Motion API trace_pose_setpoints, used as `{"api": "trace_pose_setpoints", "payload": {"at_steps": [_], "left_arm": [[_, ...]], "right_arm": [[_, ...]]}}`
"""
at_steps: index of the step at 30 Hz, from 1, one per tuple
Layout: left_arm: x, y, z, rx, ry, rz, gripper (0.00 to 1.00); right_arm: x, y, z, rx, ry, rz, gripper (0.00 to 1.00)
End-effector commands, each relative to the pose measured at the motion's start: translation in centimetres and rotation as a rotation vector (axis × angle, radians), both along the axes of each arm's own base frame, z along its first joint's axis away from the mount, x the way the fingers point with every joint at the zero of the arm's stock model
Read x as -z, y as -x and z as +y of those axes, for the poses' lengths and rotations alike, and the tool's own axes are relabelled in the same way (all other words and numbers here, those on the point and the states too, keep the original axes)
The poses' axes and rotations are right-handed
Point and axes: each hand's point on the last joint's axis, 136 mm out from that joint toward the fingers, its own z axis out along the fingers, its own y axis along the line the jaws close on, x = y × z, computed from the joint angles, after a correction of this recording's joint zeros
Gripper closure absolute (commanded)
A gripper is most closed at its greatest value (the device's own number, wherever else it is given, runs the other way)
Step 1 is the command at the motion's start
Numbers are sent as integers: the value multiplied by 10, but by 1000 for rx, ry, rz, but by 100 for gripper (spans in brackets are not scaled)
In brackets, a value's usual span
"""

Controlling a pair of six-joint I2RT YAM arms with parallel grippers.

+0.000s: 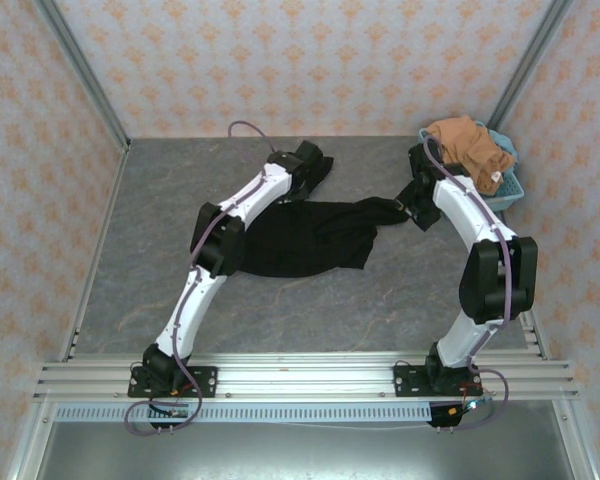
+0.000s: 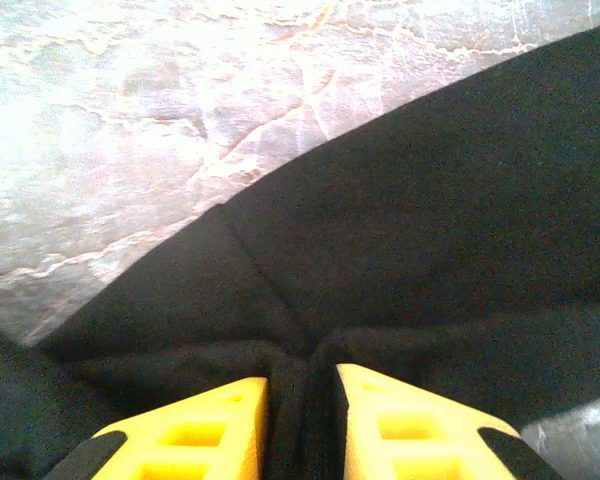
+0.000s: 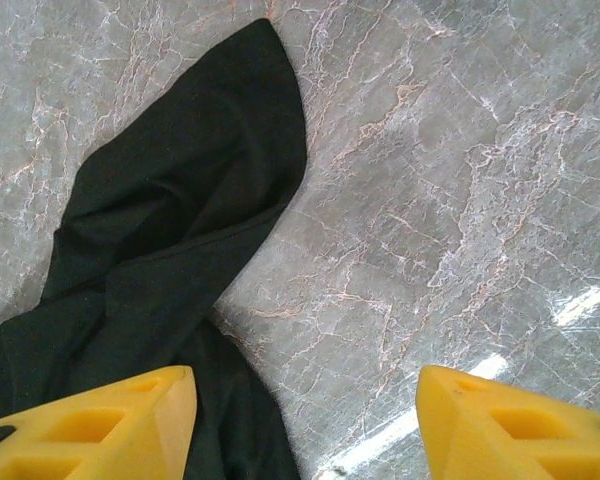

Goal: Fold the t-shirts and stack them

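The desk point(image 1: 160, 200) is a grey slab with a marbled look, pale veins running through it and streaks of lamp glare on its surface in the right wrist view. Wallpaper point(image 1: 310, 60) closes it in on three sides, pale with a repeated peach ornament, and slanted metal posts point(image 1: 78, 60) stand at the far corners. A ribbed aluminium rail point(image 1: 300, 380) runs along the near edge and carries both arm bases.

The black t-shirt point(image 1: 300, 240) lies rumpled around the middle of the desk, one part drawn out to the right. The left arm point(image 1: 250, 200) reaches over it to its far edge. In the left wrist view the yellow fingers point(image 2: 400, 430) stand almost together with a raised fold of the black cloth between them, but the left jaws are not closed on the shirt.

The right arm point(image 1: 475, 215) bends in from the right, ending at the drawn-out part of the shirt. Seen from that wrist, the right jaws gape wide. A tapering flap of the black cloth runs past one yellow finger point(image 3: 110, 425), with bare desk in front of the other.

The orange-brown t-shirt point(image 1: 468, 145) sits heaped in a light-blue basket point(image 1: 513, 187) at the far right corner, bulging over its rim, well apart from the black one.
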Motion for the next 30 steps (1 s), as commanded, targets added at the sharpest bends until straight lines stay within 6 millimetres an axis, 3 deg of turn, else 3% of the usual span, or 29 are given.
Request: {"api": "trace_pose_setpoints", "payload": {"at_steps": [1, 5, 8, 11, 15, 17, 19, 20, 24, 30], "left_arm": [[-46, 1, 14, -45, 10, -75, 76], [-45, 6, 19, -57, 31, -57, 75], [-38, 10, 24, -61, 43, -27, 81], [-37, 15, 28, -67, 48, -18, 74], [-33, 17, 27, -77, 89, -7, 71], [-34, 15, 25, -89, 116, -14, 61], [-39, 12, 21, -104, 150, -29, 39], [-41, 11, 18, -109, 166, -36, 36], [-45, 3, 3, -97, 211, -61, 34], [-37, -9, -4, -72, 200, -49, 29]], "right_arm": [[12, 7, 8, -2, -20, 24, 40], [25, 13, 18, 4, -67, 46, 40], [30, 17, 23, 0, -77, 56, 40], [32, 18, 26, -6, -81, 63, 39], [32, 19, 26, -8, -77, 63, 39], [31, 19, 26, -9, -78, 59, 39], [31, 20, 26, -12, -77, 61, 39], [31, 21, 26, -14, -77, 59, 39], [34, 24, 26, -15, -79, 65, 39], [33, 25, 26, -24, -82, 66, 39]]}}
